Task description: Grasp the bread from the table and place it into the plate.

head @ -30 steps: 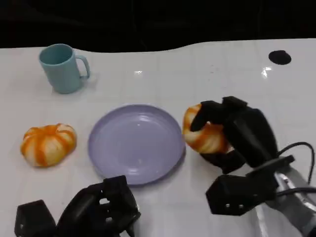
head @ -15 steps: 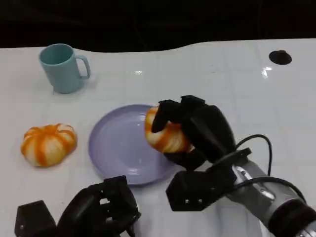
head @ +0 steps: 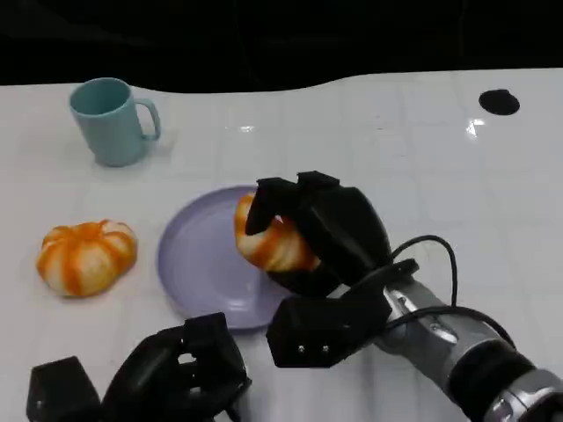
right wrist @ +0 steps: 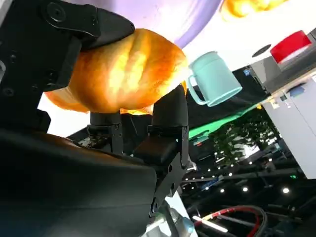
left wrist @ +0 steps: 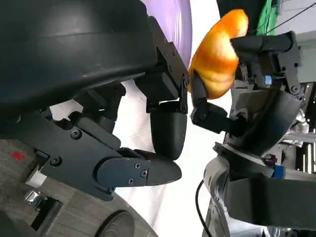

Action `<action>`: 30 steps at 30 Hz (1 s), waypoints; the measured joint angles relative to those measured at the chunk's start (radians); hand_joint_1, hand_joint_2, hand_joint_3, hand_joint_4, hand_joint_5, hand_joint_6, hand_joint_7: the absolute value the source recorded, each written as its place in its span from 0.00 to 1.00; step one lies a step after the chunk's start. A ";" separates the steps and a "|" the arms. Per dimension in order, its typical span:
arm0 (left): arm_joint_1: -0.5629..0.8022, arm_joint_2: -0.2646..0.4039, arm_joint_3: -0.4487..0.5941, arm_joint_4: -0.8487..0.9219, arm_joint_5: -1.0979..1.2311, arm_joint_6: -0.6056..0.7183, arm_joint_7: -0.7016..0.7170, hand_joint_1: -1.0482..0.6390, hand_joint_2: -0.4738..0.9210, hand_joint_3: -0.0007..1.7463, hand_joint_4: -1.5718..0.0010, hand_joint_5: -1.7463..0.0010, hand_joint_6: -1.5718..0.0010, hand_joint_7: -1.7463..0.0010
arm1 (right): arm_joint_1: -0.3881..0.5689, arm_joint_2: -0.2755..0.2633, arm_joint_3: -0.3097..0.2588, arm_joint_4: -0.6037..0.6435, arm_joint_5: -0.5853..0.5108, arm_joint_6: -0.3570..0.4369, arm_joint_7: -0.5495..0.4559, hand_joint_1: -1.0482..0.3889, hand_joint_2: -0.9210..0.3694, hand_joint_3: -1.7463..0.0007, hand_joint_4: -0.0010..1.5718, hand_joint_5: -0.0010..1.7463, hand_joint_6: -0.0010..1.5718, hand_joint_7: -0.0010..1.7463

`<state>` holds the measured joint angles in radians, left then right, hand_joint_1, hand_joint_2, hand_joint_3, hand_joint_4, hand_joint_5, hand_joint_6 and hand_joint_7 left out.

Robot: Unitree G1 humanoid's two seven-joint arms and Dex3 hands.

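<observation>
The table (head: pixel 396 149) is unchanged. Over the last second the right hand (head: pixel 330 233) is seen carried from beside the plate (head: pixel 193 264) to above its right half, fingers clamped on the bread (head: pixel 268 242), which is judged not yet set down. Transport is judged nearly complete; lowering and release remain. The left hand (head: pixel 176 369) is unmoved at the near edge, fingers curled on nothing. A second bun (head: pixel 85 255) and the mug (head: pixel 110 119) are undisturbed.
</observation>
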<state>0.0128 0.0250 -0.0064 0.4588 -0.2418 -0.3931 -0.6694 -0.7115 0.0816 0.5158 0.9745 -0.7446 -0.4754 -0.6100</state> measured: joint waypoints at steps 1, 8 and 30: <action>0.000 0.000 0.000 0.000 0.000 0.000 0.000 0.30 0.82 0.35 0.49 0.00 0.51 0.20 | -0.001 0.000 0.000 0.000 0.001 0.000 0.002 0.58 0.29 0.55 0.43 0.72 0.45 0.39; 0.000 0.000 -0.001 0.000 0.001 -0.001 0.000 0.32 0.82 0.37 0.50 0.00 0.52 0.20 | 0.000 -0.011 0.007 -0.008 0.013 0.011 0.119 0.42 0.01 0.91 0.13 0.27 0.27 0.03; -0.002 -0.001 -0.003 0.001 -0.003 0.002 0.000 0.32 0.80 0.39 0.50 0.00 0.52 0.19 | 0.137 -0.109 0.000 -0.303 0.045 0.080 0.312 0.33 0.00 0.93 0.03 0.32 0.22 0.00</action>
<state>0.0106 0.0237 -0.0094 0.4597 -0.2445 -0.3908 -0.6696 -0.5741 -0.0273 0.5159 0.6719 -0.6999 -0.3954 -0.2982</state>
